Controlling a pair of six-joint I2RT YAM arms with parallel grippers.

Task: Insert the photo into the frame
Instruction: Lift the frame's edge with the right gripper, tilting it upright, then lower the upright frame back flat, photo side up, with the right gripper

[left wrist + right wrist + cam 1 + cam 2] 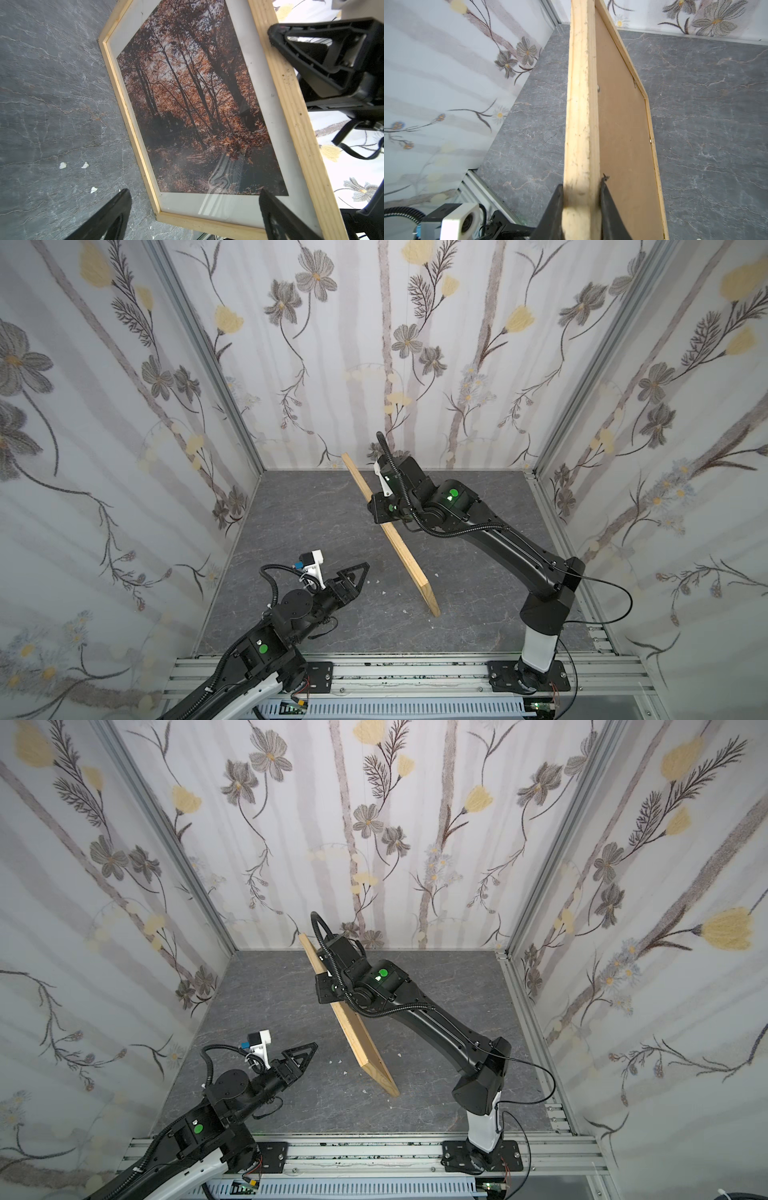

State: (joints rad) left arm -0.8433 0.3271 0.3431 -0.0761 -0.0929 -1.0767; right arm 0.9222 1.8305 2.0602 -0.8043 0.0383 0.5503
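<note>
Left wrist view faces the photo (197, 93), an orange-brown autumn forest with a wide white border, which sits inside the frame (291, 99) with pale reflections lying across its surface; the pale wooden strips enclose it on every side that shows. In both top views the frame (399, 547) (357, 1040) stands on edge on the table (311, 522), seen almost edge-on as a wooden bar that runs from the upper middle of the picture down toward the lower middle, with its near corner touching the dark grey marbled surface. The right wrist view shows its other face, where the brown backing panel (623, 124) fills the frame (581, 104) within the wooden rim. The right gripper (581, 187) is clamped on the frame's raised edge, one black finger pressed against each side of the strip; in a top view this gripper (376, 499) sits just below the middle of the picture, about a third of the way along the bar from its far end. The left gripper (365, 568) (313, 1046) hangs in the lower left of the middle, jaws spread wide and holding nothing, pointed toward the picture side and well apart from it; its two fingers (116, 207) border the wrist view. A few white specks (384, 592) lie on the table between this gripper and the frame. Floral wallpaper (124, 448) covers the walls around the table.
</note>
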